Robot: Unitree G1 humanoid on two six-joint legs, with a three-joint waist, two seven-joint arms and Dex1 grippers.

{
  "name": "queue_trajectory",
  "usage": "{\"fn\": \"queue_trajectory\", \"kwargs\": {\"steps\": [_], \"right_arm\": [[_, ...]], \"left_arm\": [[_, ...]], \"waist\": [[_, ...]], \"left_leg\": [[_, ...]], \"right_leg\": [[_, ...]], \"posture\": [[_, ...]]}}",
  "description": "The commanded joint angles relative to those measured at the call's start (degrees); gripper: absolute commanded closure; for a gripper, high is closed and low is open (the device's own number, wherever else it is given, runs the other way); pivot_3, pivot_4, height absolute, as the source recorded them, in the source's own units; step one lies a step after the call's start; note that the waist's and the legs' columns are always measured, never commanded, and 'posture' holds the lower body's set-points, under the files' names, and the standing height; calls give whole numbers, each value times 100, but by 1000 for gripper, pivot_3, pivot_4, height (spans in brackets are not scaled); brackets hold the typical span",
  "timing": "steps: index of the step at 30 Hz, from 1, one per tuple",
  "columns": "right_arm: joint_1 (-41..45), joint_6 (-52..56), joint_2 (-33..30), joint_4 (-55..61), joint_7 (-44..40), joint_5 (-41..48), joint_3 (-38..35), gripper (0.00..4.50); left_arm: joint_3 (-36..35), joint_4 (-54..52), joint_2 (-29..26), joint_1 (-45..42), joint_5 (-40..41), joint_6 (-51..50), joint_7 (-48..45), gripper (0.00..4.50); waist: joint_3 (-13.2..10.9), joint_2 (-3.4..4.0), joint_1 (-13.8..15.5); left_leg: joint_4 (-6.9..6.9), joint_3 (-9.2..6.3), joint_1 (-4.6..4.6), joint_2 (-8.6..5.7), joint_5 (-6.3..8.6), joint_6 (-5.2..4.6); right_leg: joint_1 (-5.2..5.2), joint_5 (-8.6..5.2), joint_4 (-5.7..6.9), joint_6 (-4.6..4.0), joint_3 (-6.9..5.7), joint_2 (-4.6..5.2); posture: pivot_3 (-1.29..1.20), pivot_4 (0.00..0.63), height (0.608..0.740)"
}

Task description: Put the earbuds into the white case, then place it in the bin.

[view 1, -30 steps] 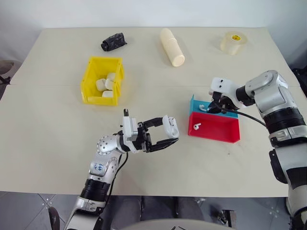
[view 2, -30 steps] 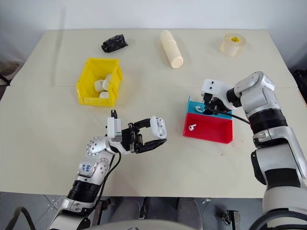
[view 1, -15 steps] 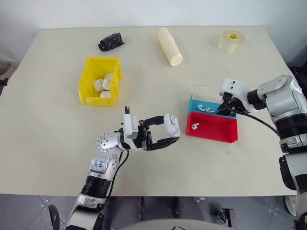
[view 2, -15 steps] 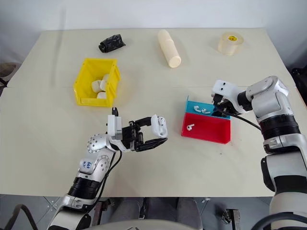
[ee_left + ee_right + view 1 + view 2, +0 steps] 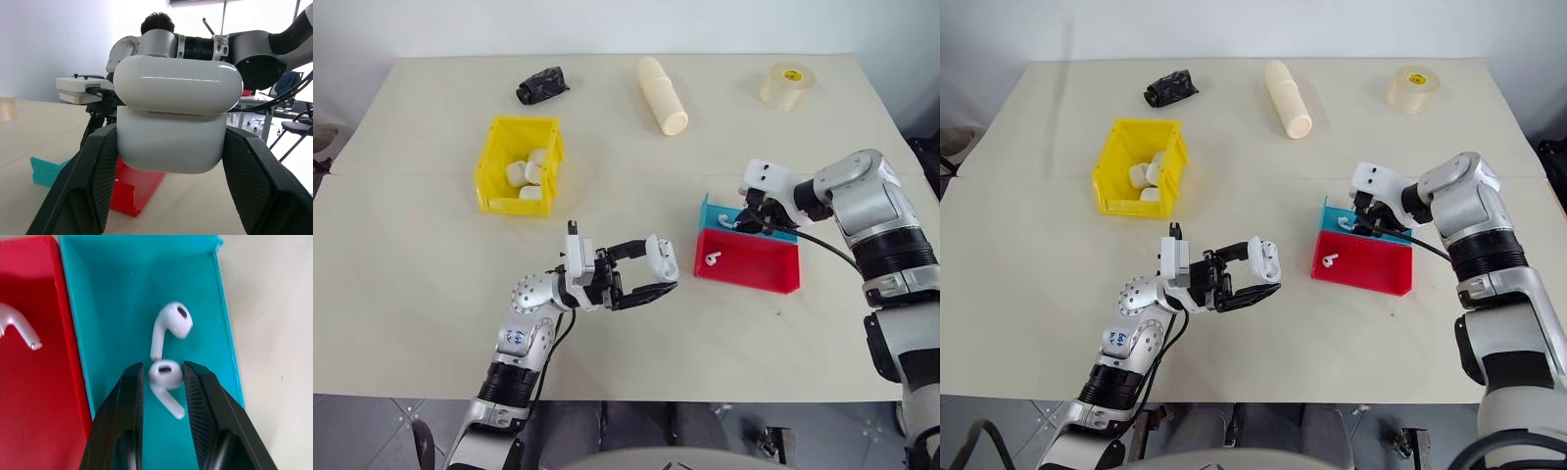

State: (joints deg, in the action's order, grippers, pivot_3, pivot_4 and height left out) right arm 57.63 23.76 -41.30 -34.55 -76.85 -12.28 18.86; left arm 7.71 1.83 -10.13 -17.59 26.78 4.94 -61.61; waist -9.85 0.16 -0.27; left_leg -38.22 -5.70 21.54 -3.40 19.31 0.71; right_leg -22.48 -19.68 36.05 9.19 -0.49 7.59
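My left gripper [image 5: 661, 267] is shut on the white case [image 5: 178, 115] and holds it above the table's front middle, its black fingers [image 5: 93, 181] pressing the case's two sides. My right gripper [image 5: 751, 217] reaches down into the blue tray [image 5: 710, 210]. It is open narrowly, and its fingers stand close on either side of one earbud [image 5: 164, 375] lying on the tray floor. A second earbud [image 5: 171, 325] lies just beyond the first. A third earbud [image 5: 711, 259] lies in the red tray [image 5: 759, 274]. The yellow bin [image 5: 497, 149] stands at the left and holds several white cases [image 5: 527, 173].
At the table's far side lie a black crumpled object [image 5: 542, 85], a cream cylinder [image 5: 663, 95] and a roll of clear tape [image 5: 788, 85]. The red and blue trays sit side by side, right of the held case.
My right gripper swung out to the right end of the blue tray and has come back left, over an earbud. The left gripper and the case kept still.
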Motion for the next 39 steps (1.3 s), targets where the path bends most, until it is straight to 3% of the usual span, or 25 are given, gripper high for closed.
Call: {"fn": "queue_trajectory", "kwargs": {"steps": [1, 39], "right_arm": [[24, -68, 36, -145, 7, -92, 128, 3248], [-10, -404, -265, -289, -151, -373, 321, 3248]], "left_arm": [[-30, -309, 15, 18, 111, 20, 43, 1702], [-45, -342, -4, 41, 117, -12, 66, 1702]], "waist": [[0, 0, 0], [1, -2, 16]], "left_leg": [[-1, 0, 0, 0, 0, 0], [-6, -5, -1, -2, 0, 0]], "right_leg": [[1, 0, 0, 0, 0, 0], [5, 0, -2, 0, -3, 2]], "posture": [[0, 150, 740], [0, 150, 740]]}}
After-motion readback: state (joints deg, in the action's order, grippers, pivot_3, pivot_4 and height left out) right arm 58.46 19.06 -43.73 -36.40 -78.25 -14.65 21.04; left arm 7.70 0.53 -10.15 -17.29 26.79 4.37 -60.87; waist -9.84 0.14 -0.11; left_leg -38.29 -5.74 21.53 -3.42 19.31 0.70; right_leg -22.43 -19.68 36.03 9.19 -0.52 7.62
